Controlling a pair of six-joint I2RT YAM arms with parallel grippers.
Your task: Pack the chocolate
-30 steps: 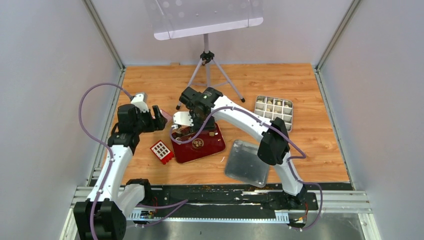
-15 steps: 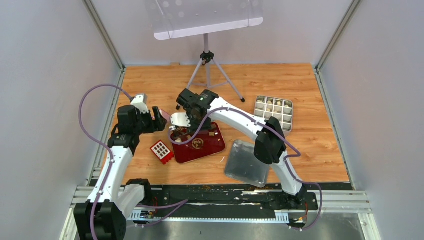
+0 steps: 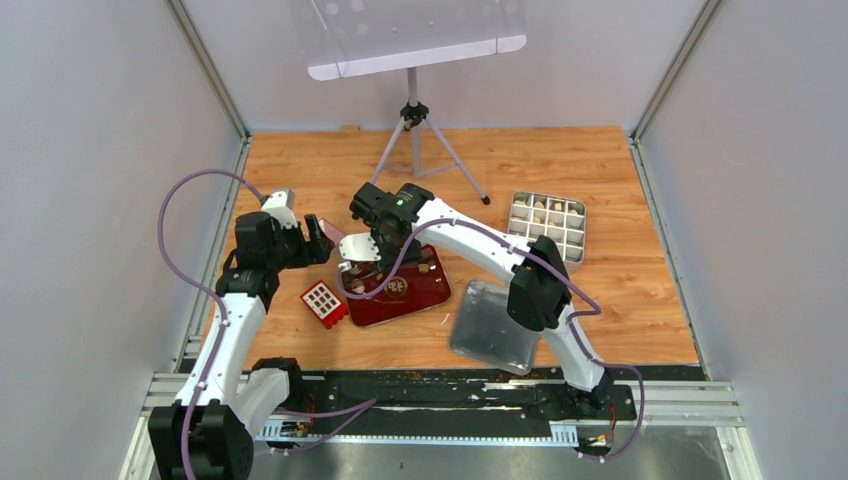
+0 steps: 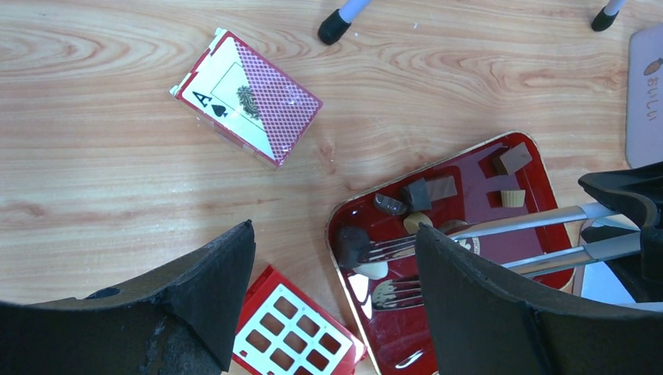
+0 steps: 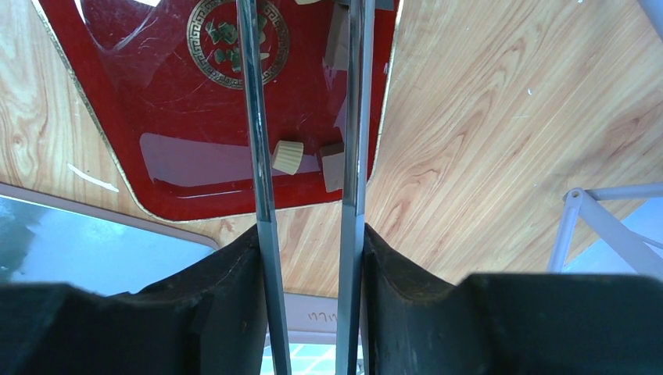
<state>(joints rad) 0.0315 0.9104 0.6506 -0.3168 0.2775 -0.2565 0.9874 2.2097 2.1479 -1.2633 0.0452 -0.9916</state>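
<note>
The chocolate lies loose on a glossy red tray (image 3: 425, 292): dark blocks (image 4: 352, 242) and cream pieces (image 4: 374, 270) at its left end, and a cream piece (image 5: 287, 156) and a brown block (image 5: 332, 168) near its far end. My right gripper (image 3: 385, 225) is shut on metal tongs (image 4: 508, 223), whose two arms run between its fingers (image 5: 309, 234). The forked tips reach the tray's left end beside a dark block and a white oval. My left gripper (image 4: 335, 234) is open and empty, hovering over the tray's left rim and the red grid box (image 4: 293, 336).
A silver compartment tin (image 3: 546, 222) holding some pieces stands at the right, its flat lid (image 3: 495, 325) near the tray's front right. A deck of playing cards (image 4: 249, 98) lies left of the tray. A tripod (image 3: 415, 140) stands behind.
My right gripper has moved left and down with the tongs, bringing their tips to the tray's left end. The left arm has not moved.
</note>
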